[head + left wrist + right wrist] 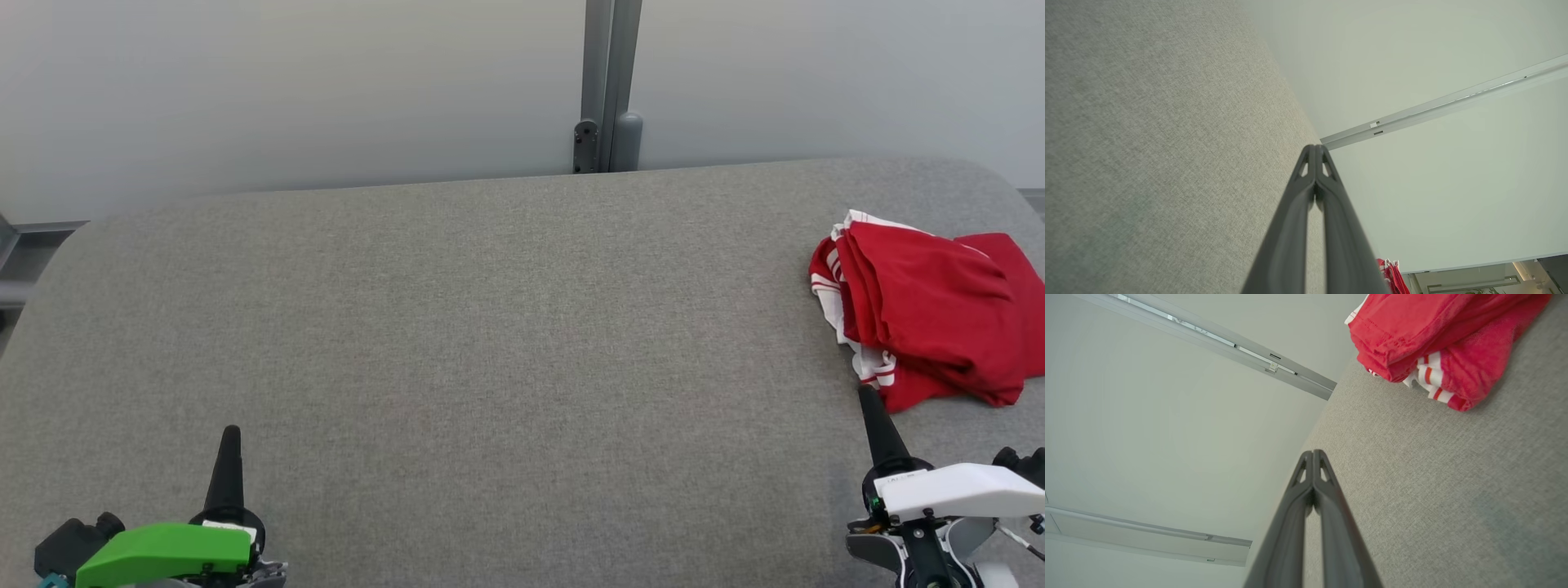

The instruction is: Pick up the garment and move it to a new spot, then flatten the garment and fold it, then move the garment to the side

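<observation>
Red garment (931,310) with white striped trim lay bunched in loose folds on the grey fabric-covered table (490,327), just ahead of my right hand (864,394) and a little to its right. In the right wrist view a strip of grey cloth showed between that hand and the garment's nearest striped edge, so I was near it without touching it. My right hand was clenched, its two long dark fingers (1290,522) pressed together at the tips and grasping nothing. My left hand (231,433) was clenched the same way, also around nothing; it hung low over the near part of the table, pointing away from me. From that hand the garment sat well apart, far off to its right across the table. Beyond both hands, past the table's far edge, stood a pale grey wall (286,90) with an upright grey metal post (608,82) against it.
</observation>
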